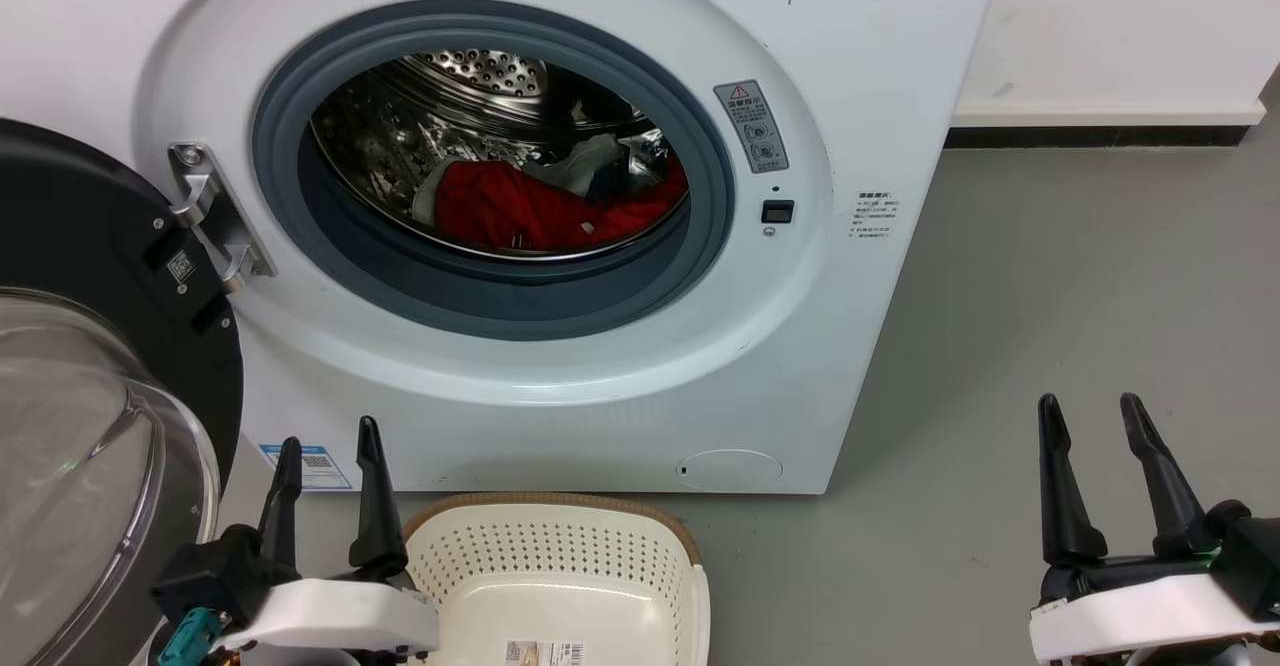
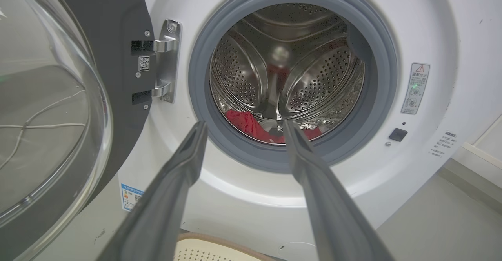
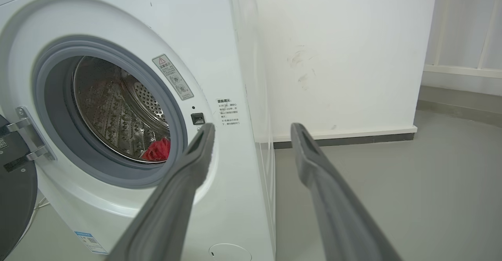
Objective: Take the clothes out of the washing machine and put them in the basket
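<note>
The white washing machine (image 1: 620,366) stands in front of me with its black-framed glass door (image 1: 90,426) swung open to the left. Red clothes (image 1: 540,211) with a pale grey piece (image 1: 590,161) on top lie in the bottom of the steel drum (image 2: 251,73); the red clothes (image 2: 247,122) also show in the left wrist view, and a red corner (image 3: 157,150) in the right wrist view. The cream basket (image 1: 560,556) sits on the floor below the porthole, holding only a label. My left gripper (image 1: 325,441) is open beside the basket's left rim. My right gripper (image 1: 1090,411) is open over the floor, right of the machine.
Grey floor (image 1: 1080,276) stretches to the right of the machine up to a white wall (image 1: 1120,26) with a dark skirting. The open door fills the left side close to my left arm. A metal hinge (image 1: 215,211) juts from the machine's front.
</note>
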Controlling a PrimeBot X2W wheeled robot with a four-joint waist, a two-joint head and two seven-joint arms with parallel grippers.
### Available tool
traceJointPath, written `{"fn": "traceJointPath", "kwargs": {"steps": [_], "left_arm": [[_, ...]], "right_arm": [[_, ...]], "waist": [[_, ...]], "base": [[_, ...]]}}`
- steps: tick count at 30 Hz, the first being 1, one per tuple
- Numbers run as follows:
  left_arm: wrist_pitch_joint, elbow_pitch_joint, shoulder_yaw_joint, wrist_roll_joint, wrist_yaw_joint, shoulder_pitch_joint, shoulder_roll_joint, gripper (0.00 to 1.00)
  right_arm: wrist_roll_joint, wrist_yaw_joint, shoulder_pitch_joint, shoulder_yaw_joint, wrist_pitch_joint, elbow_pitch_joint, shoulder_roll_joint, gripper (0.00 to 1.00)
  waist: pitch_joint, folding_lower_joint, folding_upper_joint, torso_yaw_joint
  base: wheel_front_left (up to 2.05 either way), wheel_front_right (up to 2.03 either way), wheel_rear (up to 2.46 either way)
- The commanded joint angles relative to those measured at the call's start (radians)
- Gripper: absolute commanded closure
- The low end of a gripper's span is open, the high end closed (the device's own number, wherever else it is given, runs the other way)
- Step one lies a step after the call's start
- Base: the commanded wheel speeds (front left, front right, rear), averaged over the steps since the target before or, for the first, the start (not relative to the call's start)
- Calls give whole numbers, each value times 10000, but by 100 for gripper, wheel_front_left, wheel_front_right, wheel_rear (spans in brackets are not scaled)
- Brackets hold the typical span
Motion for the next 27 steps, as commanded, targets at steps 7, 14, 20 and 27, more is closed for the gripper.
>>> {"fn": "traceJointPath", "kwargs": {"steps": [7,14,20,27], "left_arm": [[-208,-139,-65,685,122,124,15,0],[-343,-138,-107,1218,217,203,16,0],[-466,-157,-119,1662,300,292,15,0],[-592,-183,-139,2092,354,343,15,0]], "right_arm": [[-784,-3,152,61,-212,-204,5,0],[-1299,-3,232,65,-354,-244,6,0],[-1684,-3,303,24,-468,-305,8,0],[-2000,-3,405,-17,-599,-291,9,0]], "waist": [[0,0,-1,-2],[3,0,-1,-21],[1,0,-1,-45],[34,0,-1,-58]], "base": [[0,0,0],[0,0,0],[0,0,0],[0,0,0]]}}
